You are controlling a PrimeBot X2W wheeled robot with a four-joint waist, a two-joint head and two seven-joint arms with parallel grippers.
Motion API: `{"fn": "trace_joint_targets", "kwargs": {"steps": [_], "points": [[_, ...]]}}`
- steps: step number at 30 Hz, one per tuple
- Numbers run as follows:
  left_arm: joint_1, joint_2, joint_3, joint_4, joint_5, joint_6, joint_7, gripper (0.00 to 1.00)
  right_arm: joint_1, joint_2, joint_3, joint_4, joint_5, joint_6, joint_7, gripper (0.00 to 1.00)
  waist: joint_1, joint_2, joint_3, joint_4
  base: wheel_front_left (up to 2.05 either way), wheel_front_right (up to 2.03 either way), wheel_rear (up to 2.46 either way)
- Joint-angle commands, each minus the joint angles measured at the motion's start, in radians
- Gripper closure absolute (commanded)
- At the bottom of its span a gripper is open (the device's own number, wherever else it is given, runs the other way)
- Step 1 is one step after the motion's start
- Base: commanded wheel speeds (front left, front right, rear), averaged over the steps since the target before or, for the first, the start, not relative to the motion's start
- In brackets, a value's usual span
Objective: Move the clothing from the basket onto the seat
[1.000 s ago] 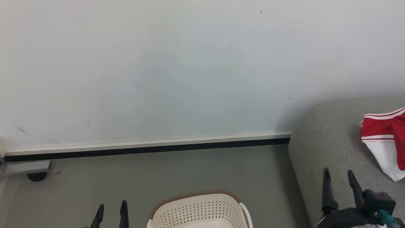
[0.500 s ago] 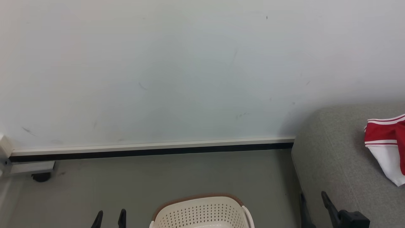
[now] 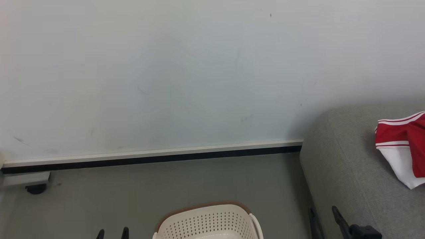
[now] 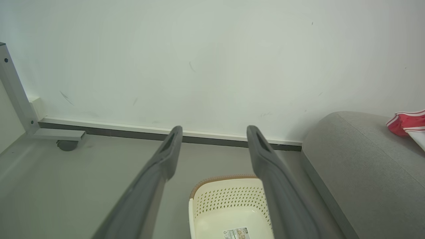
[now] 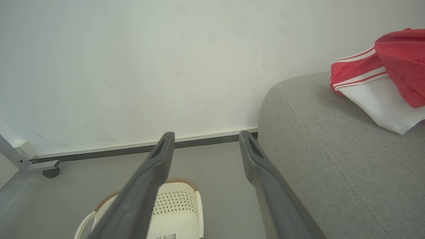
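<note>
The red and white clothing point(image 3: 401, 146) lies on the grey seat point(image 3: 345, 159) at the right, also seen in the right wrist view as clothing point(image 5: 382, 83) on the seat point(image 5: 325, 159). The cream basket point(image 3: 207, 222) stands on the floor at the bottom middle; its visible bottom point(image 4: 229, 219) holds nothing but a label sticker. My left gripper point(image 3: 112, 233) is open at the lower left, left of the basket. My right gripper point(image 3: 323, 212) is open at the seat's left edge, apart from the clothing. Both pairs of fingers hold nothing.
A pale wall point(image 3: 186, 73) with a white and black baseboard point(image 3: 152, 156) runs behind the grey-green floor point(image 3: 149, 192). A metal frame foot on a caster point(image 3: 33, 186) stands at the far left by the wall.
My right gripper has drawn back and down from over the seat to its left edge. The left fingertips sit lower in the picture. The camera shifted slightly.
</note>
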Motion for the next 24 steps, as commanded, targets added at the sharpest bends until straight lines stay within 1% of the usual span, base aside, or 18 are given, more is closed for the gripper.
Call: {"fn": "trace_joint_targets", "kwargs": {"steps": [1, 20, 21, 24], "points": [[0.002, 0.0, 0.003, 0.003, 0.003, -0.004, -0.004, 0.0, -0.008, 0.0, 0.001, 0.003, 0.005, -0.001, -0.005, 0.0, 0.0, 0.0, 0.0, -0.001, 0.0, 0.0, 0.0], [0.0, -0.008, 0.017, 0.012, 0.016, -0.002, -0.004, 0.0, -0.036, 0.0, 0.002, 0.06, 0.025, -0.001, -0.027, 0.0, 0.0, 0.0, 0.009, -0.001, 0.0, 0.0, 0.0], [-0.001, -0.008, 0.014, 0.01, 0.011, -0.006, 0.0, 1.0, -0.029, 0.0, 0.0, 0.059, 0.021, 0.0, -0.022, 1.0, 0.0, 0.0, 0.009, -0.001, 0.0, 0.0, 0.0], [0.003, -0.009, 0.013, 0.036, 0.006, -0.007, 0.008, 1.0, -0.016, 0.0, -0.003, 0.081, 0.024, 0.0, -0.019, 1.0, 0.0, 0.0, 0.01, -0.002, 0.0, 0.0, 0.0]]}}
